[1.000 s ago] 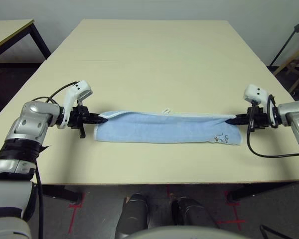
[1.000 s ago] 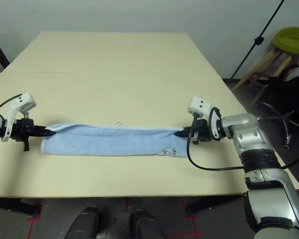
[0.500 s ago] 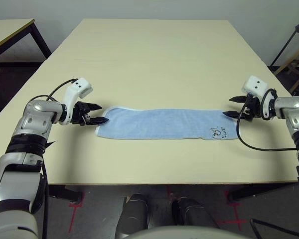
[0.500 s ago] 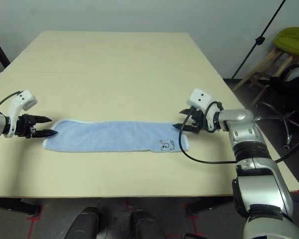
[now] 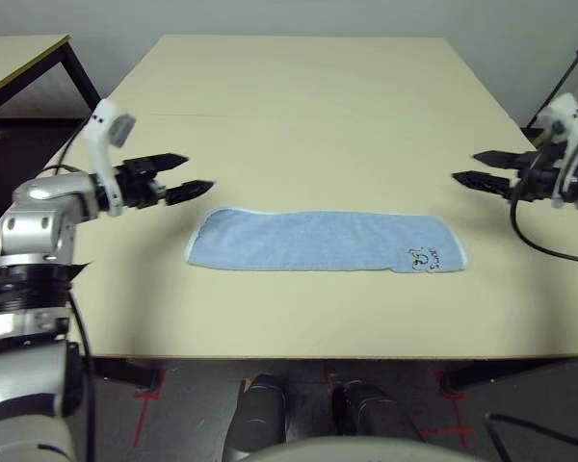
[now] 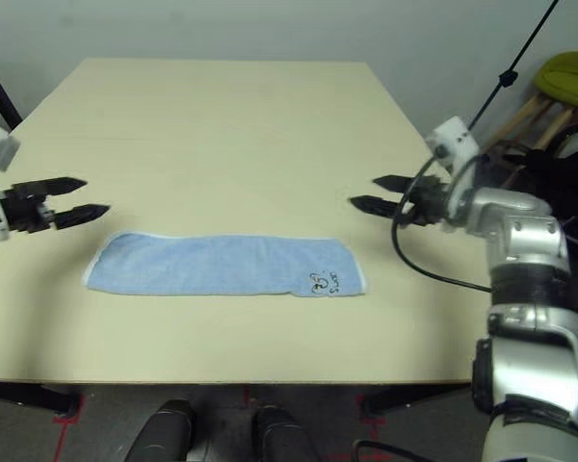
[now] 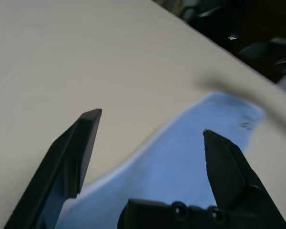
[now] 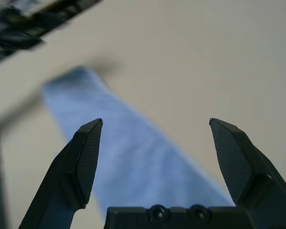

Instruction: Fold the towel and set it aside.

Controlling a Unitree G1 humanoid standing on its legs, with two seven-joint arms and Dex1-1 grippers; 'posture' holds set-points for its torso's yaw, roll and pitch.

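The light-blue towel (image 5: 323, 241) lies flat on the table as a long folded strip, with a small dark embroidered mark (image 5: 426, 258) near its right end. My left gripper (image 5: 186, 176) hovers open above the table just beyond the towel's left end, nothing between its fingers. My right gripper (image 5: 468, 167) hangs open above the table past the towel's right end, also holding nothing. In the left wrist view the towel (image 7: 181, 176) lies below the spread fingers (image 7: 81, 148). In the right wrist view the towel (image 8: 133, 162) stretches away between the spread fingers (image 8: 83, 157).
The pale wooden table (image 5: 299, 106) spreads wide behind the towel. A second table corner (image 5: 29, 58) stands at the far left. A stool with a green cushion (image 6: 566, 77) and a black stand (image 6: 506, 77) are off the table's right side.
Both grippers have let go of the towel's ends, opened, and lifted up and outward away from it. The towel has settled flat on the table.
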